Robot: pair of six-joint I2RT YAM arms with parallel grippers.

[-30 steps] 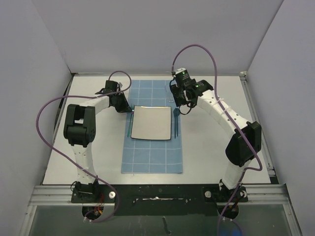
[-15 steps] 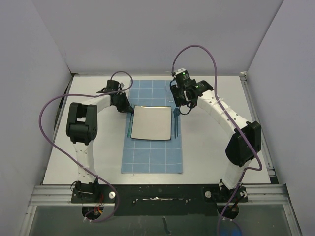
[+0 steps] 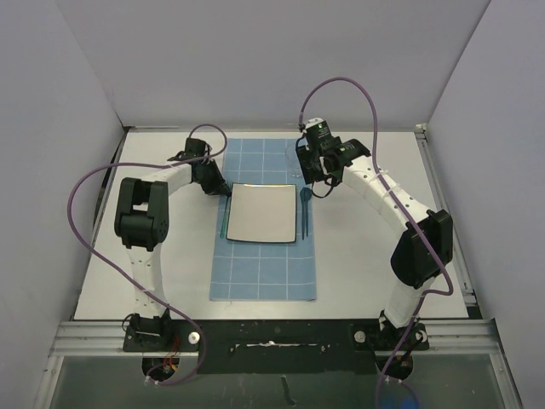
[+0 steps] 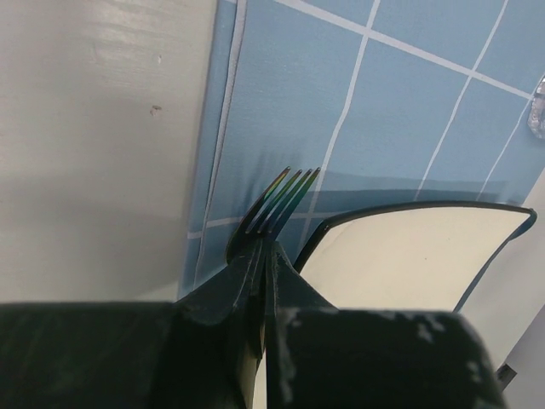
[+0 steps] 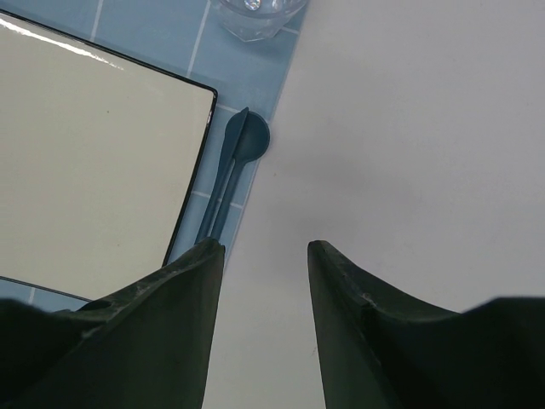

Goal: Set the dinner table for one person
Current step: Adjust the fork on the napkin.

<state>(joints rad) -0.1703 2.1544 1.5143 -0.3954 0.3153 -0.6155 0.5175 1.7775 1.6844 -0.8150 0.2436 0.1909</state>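
On the dinner table point(image 3: 366, 256) lies a blue gridded mat point(image 3: 264, 273) with a square cream plate point(image 3: 264, 213) on it. At the plate's left edge my left gripper point(image 3: 222, 192) is shut on a dark fork point(image 4: 283, 198). The fork's tines stick out past the fingertips, over the mat point(image 4: 383, 102) beside the plate point(image 4: 409, 256). A teal spoon point(image 5: 245, 139) and knife point(image 5: 223, 183) lie side by side on the mat, right of the plate point(image 5: 94, 162). My right gripper point(image 5: 264, 247) hangs open and empty above the bare table just right of them.
A clear glass point(image 5: 255, 13) stands on the mat beyond the spoon, cut off by the frame's top edge. Grey walls close in the table on three sides, and a black rail point(image 3: 272, 336) runs along the near edge between the arm bases.
The left arm's elbow has swung slightly right and its gripper has edged along the plate's left side with the fork. The right gripper has stayed still.
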